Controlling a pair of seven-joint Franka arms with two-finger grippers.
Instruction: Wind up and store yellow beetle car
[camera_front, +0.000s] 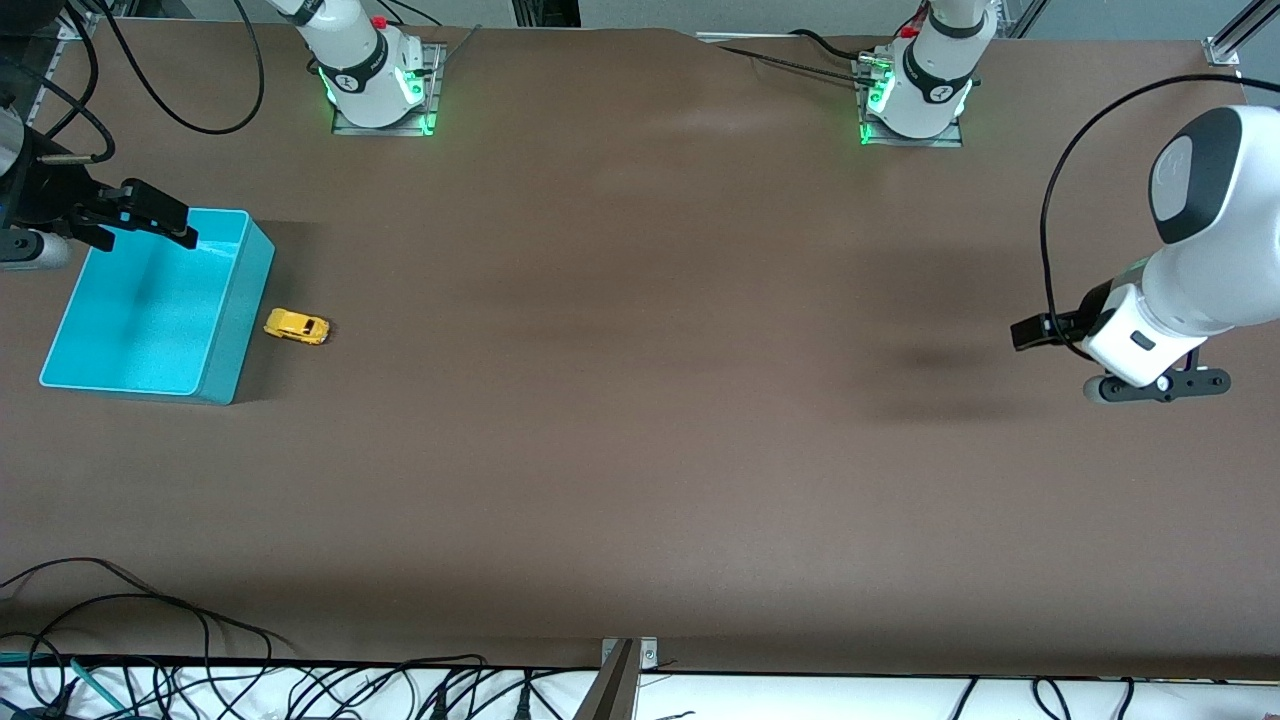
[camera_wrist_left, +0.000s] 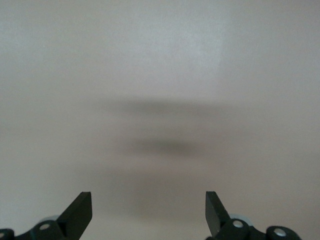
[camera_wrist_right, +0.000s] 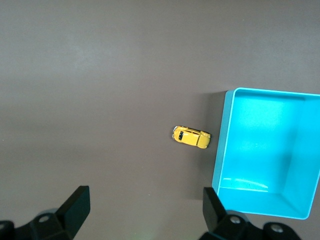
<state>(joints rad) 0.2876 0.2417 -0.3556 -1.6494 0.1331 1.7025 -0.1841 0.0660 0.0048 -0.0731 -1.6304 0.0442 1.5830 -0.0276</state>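
Yellow beetle car (camera_front: 296, 326) sits wheels-down on the counter (camera_front: 640, 400), just beside the teal bin (camera_front: 225, 330), on its left-arm side. Long axis crosswise to the bin's wall; can't tell which end is the nose. Rounded glossy body, matte brown counter, smooth rectangular open bin. Right end effector (camera_front: 158, 222) over the bin's rim, jaws wide, empty. Left end effector (camera_wrist_left: 148, 210) over bare counter, wide, empty.

table (camera_front: 640, 450): brown mat | on it: teal bin (camera_front: 225, 340), yellow beetle car (camera_front: 296, 326) just beside bin
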